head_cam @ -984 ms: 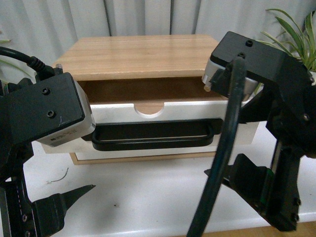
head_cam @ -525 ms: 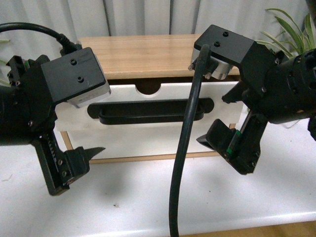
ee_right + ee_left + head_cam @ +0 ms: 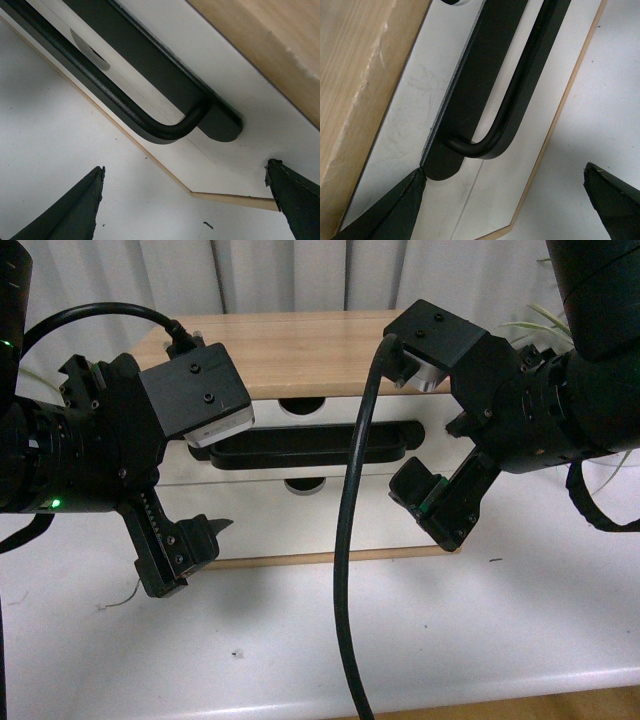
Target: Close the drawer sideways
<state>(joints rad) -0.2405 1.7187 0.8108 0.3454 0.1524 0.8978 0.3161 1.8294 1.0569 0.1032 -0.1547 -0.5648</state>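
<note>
The drawer (image 3: 345, 410) is the upper one in a small wood-topped cabinet (image 3: 300, 350). It has a white front, a half-round notch in its top edge and a long black bar handle (image 3: 300, 446). Its front stands about level with the plain white front (image 3: 300, 520) below it. My left gripper (image 3: 185, 545) is open at the cabinet's lower left, with the handle's end (image 3: 485, 145) just ahead of its fingers. My right gripper (image 3: 440, 505) is open at the lower right, near the handle's other end (image 3: 190, 125). Neither holds anything.
The cabinet stands on a white table (image 3: 420, 640), whose front edge runs along the bottom of the front view. A black cable (image 3: 350, 540) hangs down from the right arm in front of the drawers. Plant leaves (image 3: 535, 318) and a grey curtain are behind.
The drawer has gone from pulled out, showing its inside, to pushed in level with the lower front. Both grippers have moved forward and inward towards the cabinet.
</note>
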